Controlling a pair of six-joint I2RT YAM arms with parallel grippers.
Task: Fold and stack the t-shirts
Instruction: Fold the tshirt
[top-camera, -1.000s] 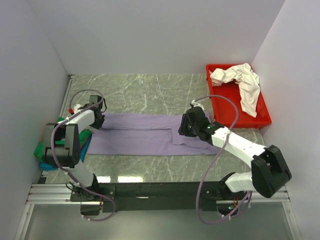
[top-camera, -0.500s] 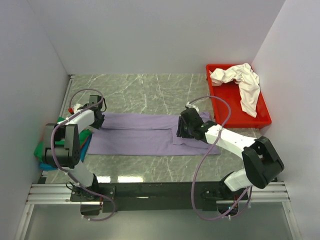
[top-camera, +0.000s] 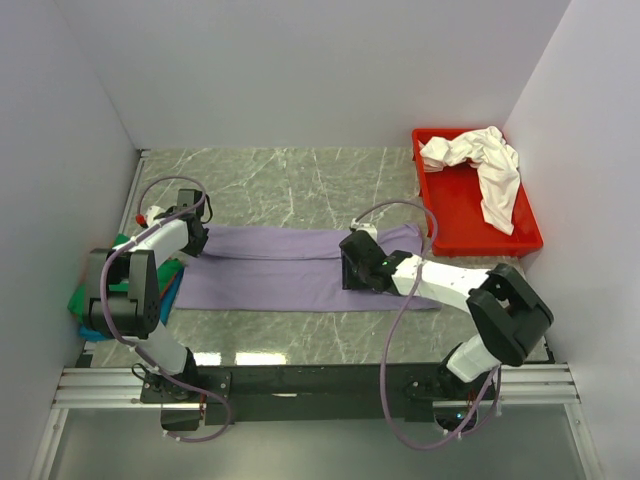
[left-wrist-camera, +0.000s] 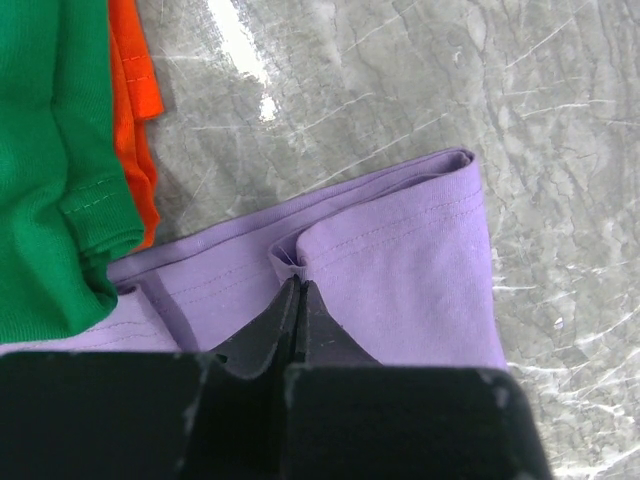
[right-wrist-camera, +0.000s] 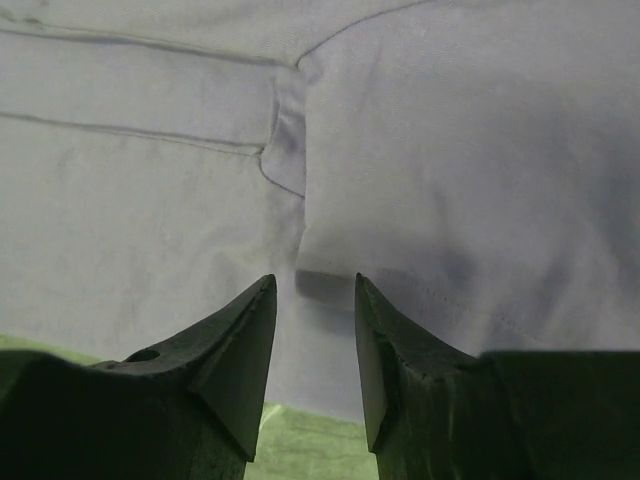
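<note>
Right jaws leftward over lavender shirt (top-camera: 270, 275)

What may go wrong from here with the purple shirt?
The left pincer holds only a small pinch of the purple shirt; it might slip when pulled. The right pincer is open over a layered edge and might catch one layer only. The green shirt touches the purple one and might get dragged.

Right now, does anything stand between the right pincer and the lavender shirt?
Nothing visible does. The right pincer is open directly over the lavender shirt, with only bare cloth ahead of its tips.
</note>
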